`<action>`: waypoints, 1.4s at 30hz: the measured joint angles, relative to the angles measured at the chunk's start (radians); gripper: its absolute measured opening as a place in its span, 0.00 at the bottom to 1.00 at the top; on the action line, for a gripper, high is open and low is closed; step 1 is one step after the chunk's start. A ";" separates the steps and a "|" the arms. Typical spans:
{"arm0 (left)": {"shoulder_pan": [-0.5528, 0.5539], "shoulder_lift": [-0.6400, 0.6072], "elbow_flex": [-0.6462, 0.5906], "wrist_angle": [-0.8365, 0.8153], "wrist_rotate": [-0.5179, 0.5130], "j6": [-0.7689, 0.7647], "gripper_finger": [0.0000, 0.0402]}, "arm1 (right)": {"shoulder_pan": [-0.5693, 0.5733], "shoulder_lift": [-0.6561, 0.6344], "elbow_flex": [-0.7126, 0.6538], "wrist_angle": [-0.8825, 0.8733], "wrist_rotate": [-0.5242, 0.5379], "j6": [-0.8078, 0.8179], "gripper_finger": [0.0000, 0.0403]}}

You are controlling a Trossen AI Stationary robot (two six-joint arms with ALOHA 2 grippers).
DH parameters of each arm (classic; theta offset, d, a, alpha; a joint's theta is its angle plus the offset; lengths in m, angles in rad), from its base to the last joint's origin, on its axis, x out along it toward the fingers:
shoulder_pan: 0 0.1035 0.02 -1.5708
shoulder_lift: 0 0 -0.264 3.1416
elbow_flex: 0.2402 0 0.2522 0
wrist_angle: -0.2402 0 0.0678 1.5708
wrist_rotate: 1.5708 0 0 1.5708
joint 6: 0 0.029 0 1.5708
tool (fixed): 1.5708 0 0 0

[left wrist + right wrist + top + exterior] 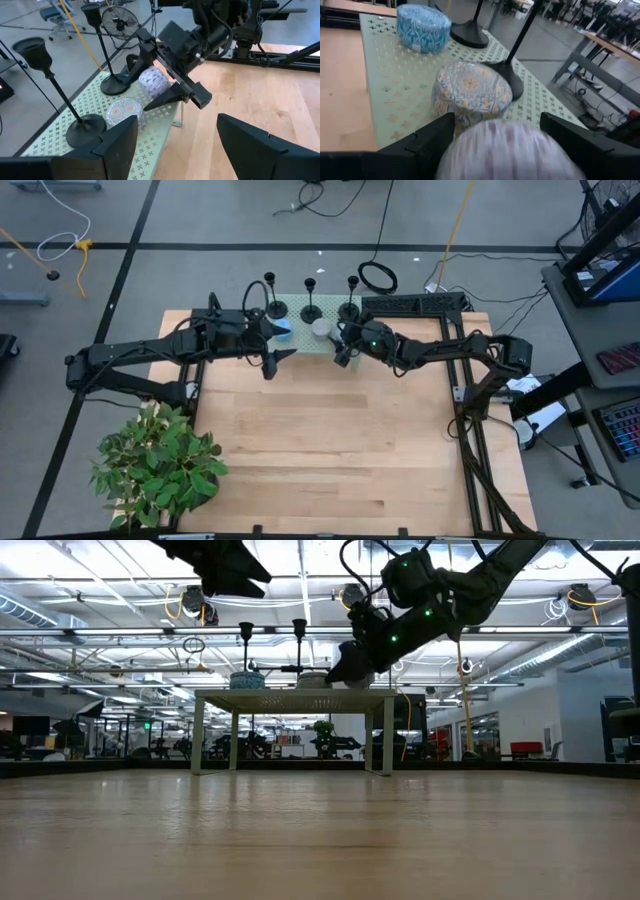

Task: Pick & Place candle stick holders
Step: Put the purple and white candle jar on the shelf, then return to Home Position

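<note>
black candle stick holders (312,301) stand just behind right gripper (343,350) clamping pale candle (152,82).

Industrial lab: open hall, ceiling trusses (300,632), floor cables (340,200), workbenches (615,47).

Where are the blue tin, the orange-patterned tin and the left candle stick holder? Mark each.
blue tin (422,27), right wrist view, on its patterned side wall.
orange-patterned tin (470,92), right wrist view, on its top face.
left candle stick holder (274,310), high view, on its round base.

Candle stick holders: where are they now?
High view: the three candle stick holders stand in a row along the table's far edge, on the green perforated stand.
</note>
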 joint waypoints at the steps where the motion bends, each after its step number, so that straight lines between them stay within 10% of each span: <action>1: 0.000 0.000 0.000 -0.002 0.000 -0.004 0.68 | 0.000 0.000 0.000 -0.002 0.000 0.000 0.70; 42: 0.000 0.000 0.000 0.009 0.000 -0.024 0.68 | -0.076 -0.062 -0.001 0.000 -0.130 0.081 0.83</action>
